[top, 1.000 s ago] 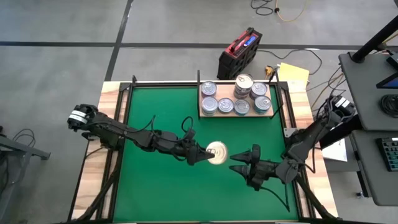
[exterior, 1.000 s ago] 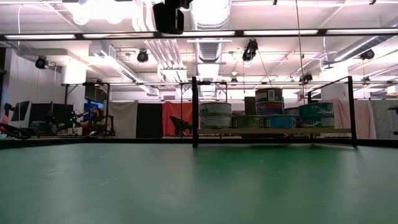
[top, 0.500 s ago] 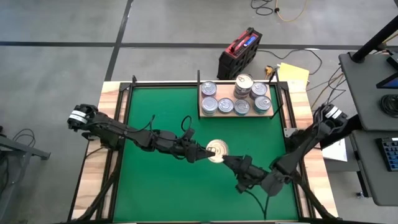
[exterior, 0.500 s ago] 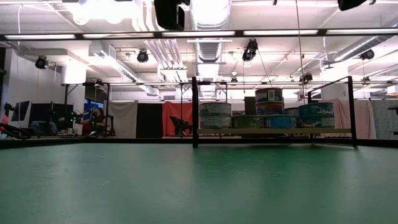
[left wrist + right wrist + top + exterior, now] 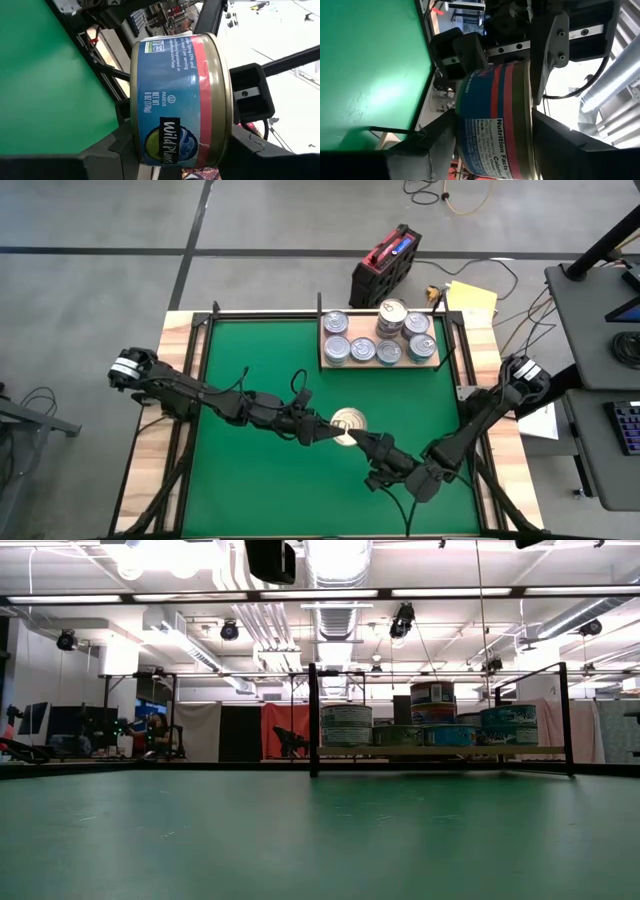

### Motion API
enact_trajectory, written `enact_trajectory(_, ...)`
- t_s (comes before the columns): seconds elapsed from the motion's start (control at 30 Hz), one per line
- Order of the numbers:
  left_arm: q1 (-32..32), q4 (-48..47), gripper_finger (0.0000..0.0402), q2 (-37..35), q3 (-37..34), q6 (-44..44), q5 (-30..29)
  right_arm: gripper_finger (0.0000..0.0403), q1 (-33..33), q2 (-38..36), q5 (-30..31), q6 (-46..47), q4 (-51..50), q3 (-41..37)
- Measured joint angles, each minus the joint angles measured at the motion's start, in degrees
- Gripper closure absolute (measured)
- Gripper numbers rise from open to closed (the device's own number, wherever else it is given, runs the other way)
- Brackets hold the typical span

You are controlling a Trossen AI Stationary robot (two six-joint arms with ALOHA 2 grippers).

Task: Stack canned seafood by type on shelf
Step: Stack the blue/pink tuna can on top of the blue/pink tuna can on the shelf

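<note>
Both grippers meet at one can of seafood [image 5: 348,420], a blue-and-red-labelled tin with a gold lid [image 5: 180,100], high over the middle of the green mat. My left gripper [image 5: 335,428] is shut on it from the table's left. My right gripper [image 5: 362,438] has come in from the right; its fingers stand above and below the same can [image 5: 495,125]. The shelf [image 5: 380,364], a pale wooden board at the mat's far edge, carries several cans on their flat bottoms, one stacked on another [image 5: 392,313]. The low view shows the shelf [image 5: 440,750] and its cans [image 5: 347,725]. My left gripper pinches the can between its two fingers, one on the lid near the rim [image 5: 225,142] and one under the bottom face. The fingers [image 5: 550,50] reach in level from the table's left. The can is lifted clear of the mat, lid up. My right gripper has a finger [image 5: 557,137] beside the lid and one beside the bottom face, level, from the right; whether they touch the can I cannot tell.
A black metal frame [image 5: 318,330] edges the mat [image 5: 250,470], with a post beside the shelf's left end. A red and black case [image 5: 385,265] and yellow paper [image 5: 470,298] lie on the floor beyond the far edge. Bare mat lies under both grippers.
My right gripper has travelled toward the table's left, up to the can, and its wrist has rolled, so its fingers now stand around the can. My left gripper and the can have stayed where they were.
</note>
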Motion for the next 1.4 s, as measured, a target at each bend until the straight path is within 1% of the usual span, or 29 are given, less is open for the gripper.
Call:
enact_trajectory(0.1,-0.02,0.37,0.0225,0.0,0.0,1.2,0.36,0.0193,0.0,0.0,-0.08,-0.4,-0.13,0.33)
enact_trajectory(0.13,-0.02,0.4,0.0219,-0.02,0.0,1.69,0.39,0.0198,0.0,0.0,-0.05,-0.44,-0.15,0.33)
enact_trajectory(0.27,-0.15,0.28,0.0158,0.0,0.0,5.65,0.97,0.0216,-0.17,0.0,-0.19,0.23,0.27,0.33)
enact_trajectory(0.37,-0.13,0.28,0.0131,-0.02,0.0,8.43,1.04,0.0221,-0.24,0.0,0.01,1.2,0.23,0.35)
enact_trajectory(0.47,-0.13,0.38,0.0123,-0.02,0.01,12.09,1.04,0.0219,-0.22,-0.63,-0.19,1.96,0.23,0.35)
enact_trajectory(0.63,0.16,0.65,0.0126,-0.21,0.07,19.87,1.02,0.0219,-0.22,-3.31,-0.16,4.63,-0.17,0.3)
enact_trajectory(0.7,0.31,0.32,0.0128,-0.33,0.07,24.78,0.98,0.0219,-0.2,-5.02,-0.12,5.05,-0.05,0.3)
enact_trajectory(0.9,0.66,-0.09,0.013,-1.07,0.14,43.5,0.88,0.0217,-0.2,-10.67,-0.06,8.2,-1.66,0.3)
enact_trajectory(0.97,0.69,-1.84,0.013,-1.23,0.15,50.56,0.7,0.0217,-0.24,-12.63,-0.03,9.63,-1.99,0.3)
enact_trajectory(1.03,0.81,-4.24,0.013,-1.55,0.15,55.07,0.07,0.0217,-0.53,-14.57,-0.05,11.36,-3.35,0.3)
enact_trajectory(1.13,0.79,-9.51,0.013,-2.23,0.34,57.85,-3.63,0.0217,-1.78,-17.74,-0.21,15.65,-7.02,0.3)
enact_trajectory(1.27,0.69,-25.24,0.013,-3.82,3.09,57.9,-11.93,0.0216,-5.0,-21.68,-0.81,24.18,-14.21,0.3)
enact_trajectory(1.33,0.41,-34.11,0.013,-4.86,5.24,57.13,-18.35,0.0216,-7.25,-23.4,-3.67,30.1,-19.31,0.3)
enact_trajectory(1.4,-0.04,-42.03,0.013,-5.84,7.09,56.57,-25.53,0.0216,-10.2,-24.77,-9.68,37.2,-24.63,0.3)
